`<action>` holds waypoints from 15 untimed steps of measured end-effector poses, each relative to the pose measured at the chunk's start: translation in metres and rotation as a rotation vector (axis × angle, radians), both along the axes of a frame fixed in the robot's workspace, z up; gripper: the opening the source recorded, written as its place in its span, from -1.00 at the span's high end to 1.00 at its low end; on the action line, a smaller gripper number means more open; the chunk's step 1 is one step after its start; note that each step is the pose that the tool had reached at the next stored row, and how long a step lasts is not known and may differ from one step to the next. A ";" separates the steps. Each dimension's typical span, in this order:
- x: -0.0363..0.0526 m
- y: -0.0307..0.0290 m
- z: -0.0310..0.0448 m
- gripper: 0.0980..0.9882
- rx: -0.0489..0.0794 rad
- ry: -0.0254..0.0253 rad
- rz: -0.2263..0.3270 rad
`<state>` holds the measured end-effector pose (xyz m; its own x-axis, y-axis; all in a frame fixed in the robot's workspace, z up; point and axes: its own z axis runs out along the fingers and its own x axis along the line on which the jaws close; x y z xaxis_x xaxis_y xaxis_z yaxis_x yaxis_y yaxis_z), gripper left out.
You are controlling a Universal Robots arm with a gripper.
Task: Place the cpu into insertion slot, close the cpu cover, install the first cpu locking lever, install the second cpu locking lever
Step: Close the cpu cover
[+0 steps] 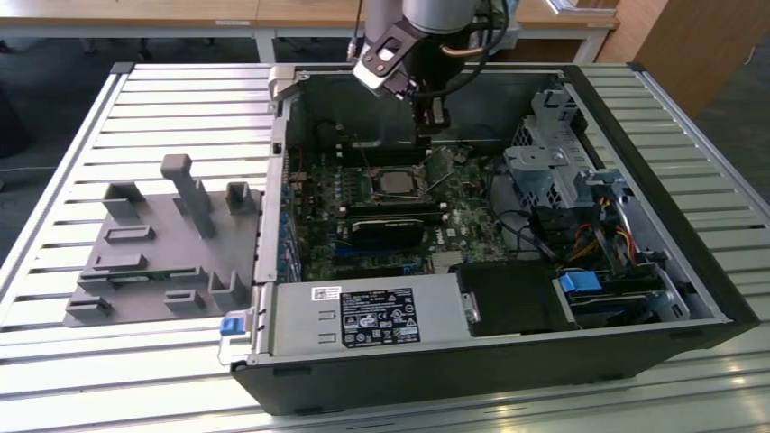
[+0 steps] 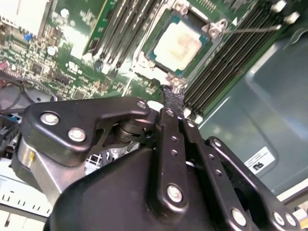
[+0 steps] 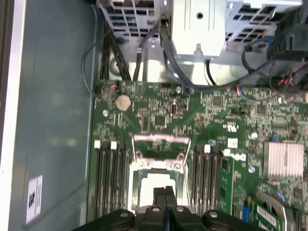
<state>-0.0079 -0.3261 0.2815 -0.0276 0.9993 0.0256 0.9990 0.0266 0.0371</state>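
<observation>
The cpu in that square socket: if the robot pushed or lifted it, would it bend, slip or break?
Probably stiff: the cpu looks like a flat plate with a metal top. Likely hard to slide sideways, since it seems to lie inside the insertion slot rim. Its smooth top and thin edges may make it slippery to pinch.

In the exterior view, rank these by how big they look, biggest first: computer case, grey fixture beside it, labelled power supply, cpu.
1. computer case
2. grey fixture
3. power supply, somewhat smaller than the fixture
4. cpu, by far the smallest
</observation>
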 end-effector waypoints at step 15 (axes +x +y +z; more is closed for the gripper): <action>0.0217 0.0008 -0.0049 0.98 0.000 0.0003 0.000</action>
<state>0.0138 -0.3253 0.2766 -0.0276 0.9993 0.0256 0.9990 0.0266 0.0368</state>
